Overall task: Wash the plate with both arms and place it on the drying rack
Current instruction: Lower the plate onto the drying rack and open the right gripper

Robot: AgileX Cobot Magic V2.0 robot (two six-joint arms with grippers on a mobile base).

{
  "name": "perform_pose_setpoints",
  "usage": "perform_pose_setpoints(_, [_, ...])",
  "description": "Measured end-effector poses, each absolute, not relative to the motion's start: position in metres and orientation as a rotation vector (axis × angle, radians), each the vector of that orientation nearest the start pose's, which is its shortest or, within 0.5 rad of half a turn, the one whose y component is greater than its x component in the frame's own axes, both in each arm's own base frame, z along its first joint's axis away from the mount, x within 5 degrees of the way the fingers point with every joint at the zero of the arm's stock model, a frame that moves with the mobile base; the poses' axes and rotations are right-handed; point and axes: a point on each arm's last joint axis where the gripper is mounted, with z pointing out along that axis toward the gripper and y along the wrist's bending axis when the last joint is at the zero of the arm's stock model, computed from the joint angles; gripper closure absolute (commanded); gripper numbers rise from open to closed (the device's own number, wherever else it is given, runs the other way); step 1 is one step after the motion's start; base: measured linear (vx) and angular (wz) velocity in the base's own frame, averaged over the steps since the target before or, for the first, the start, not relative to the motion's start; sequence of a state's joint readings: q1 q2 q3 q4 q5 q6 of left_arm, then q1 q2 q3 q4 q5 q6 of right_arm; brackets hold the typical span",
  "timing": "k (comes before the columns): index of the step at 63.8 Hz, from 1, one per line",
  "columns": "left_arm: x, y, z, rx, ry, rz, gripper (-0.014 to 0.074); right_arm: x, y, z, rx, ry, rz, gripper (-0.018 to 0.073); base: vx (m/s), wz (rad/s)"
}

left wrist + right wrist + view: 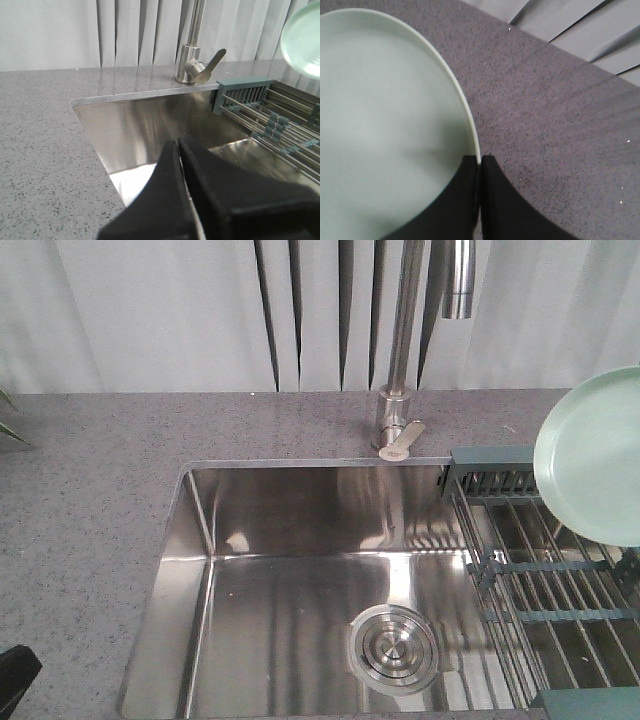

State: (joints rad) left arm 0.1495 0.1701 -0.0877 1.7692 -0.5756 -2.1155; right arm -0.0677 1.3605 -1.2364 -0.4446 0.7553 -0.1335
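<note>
Mint-green plate (385, 125) is clamped at its rim by the right tool (479, 165). In the right wrist view the two black fingers are pinched together on the rim, one on the plate's face and one behind it. The plate spreads up and to the left of the fingertips, over the speckled grey desk (555, 130).

In the front view the plate (595, 455) stands steeply tilted at the right edge, face turned toward the sink (250, 510), over the rear part of the drying rack (540, 560). The left wrist view shows it high above the rack's grey-green end piece and apparently clear of the wires. Contact with the rack cannot be confirmed.

The left tool (178, 145) is clenched on nothing, its fingers pressed together. It sits over the desk to the left of the sink, well apart from the plate. The faucet (400, 410) stands at the back of the sink, between the two tools.
</note>
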Motion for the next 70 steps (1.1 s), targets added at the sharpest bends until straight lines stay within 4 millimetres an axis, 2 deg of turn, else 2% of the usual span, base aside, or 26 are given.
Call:
perform_pose_setpoints(19, [0.062,-0.040,0.223,0.036,1.709,-0.594,0.0603,0.343,-0.052,0.290,-0.424,2.495,-0.636,0.0561,0.00,0.00])
perform_pose_setpoints(31, [0.062,-0.040,0.223,0.036,1.709,-0.594,0.0603,0.360,-0.060,0.263,-0.455,2.520,-0.760,0.0559,0.00,0.00])
perform_pose_setpoints(54, [0.062,-0.040,0.223,0.036,1.709,-0.594,0.0603,0.365,-0.066,0.261,-0.443,2.487,-0.855,0.0534,0.00,0.00])
perform_pose_setpoints(70, [0.062,-0.040,0.223,0.036,1.709,-0.594,0.0603,0.365,-0.066,0.261,-0.438,2.485,-0.854,0.0410,0.00,0.00])
